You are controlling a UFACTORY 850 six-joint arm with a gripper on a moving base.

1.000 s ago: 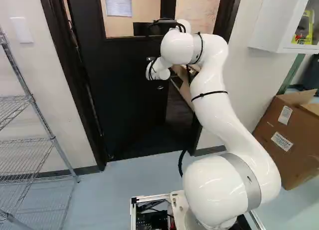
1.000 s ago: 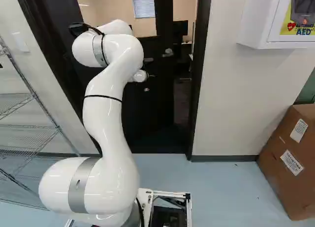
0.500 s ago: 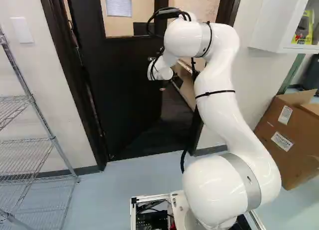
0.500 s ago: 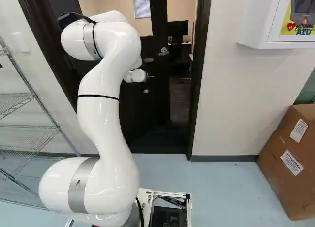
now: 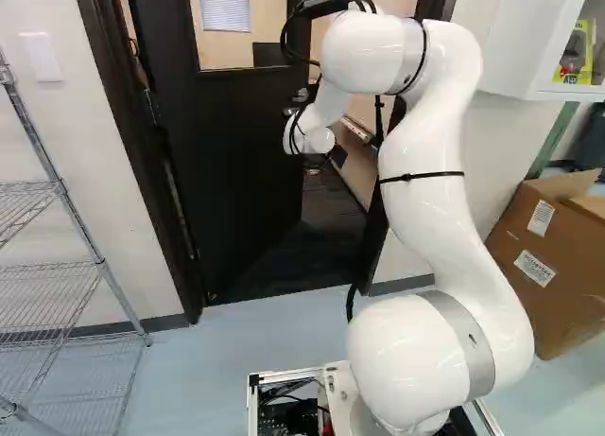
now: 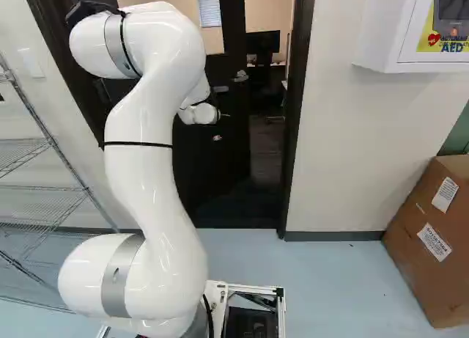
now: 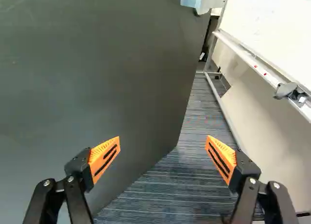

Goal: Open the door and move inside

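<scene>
Since the earlier frame, the door (image 5: 227, 171) has been swung further inward, away from the frame (image 6: 290, 133), and the arm (image 5: 416, 152) has been drawn somewhat back towards the base, which itself is not moved. The door is seen ahead of the arm, partly open, with a gap at its handle side. The hand (image 7: 163, 144) is spread wide and nothing is held in it; one finger is seen before the door, the other before the opening. Whether the door is touched by the wrist cannot be told.

The door is judged to be stiff and rather heavy, but easily turned. It should be pushed flat, close to its free edge (image 7: 191, 88), where less force is needed. The metal handle (image 7: 204, 1) is probably smooth and slippery, and need not be gripped now. If the pushing is stopped, the door may be swung back.
</scene>
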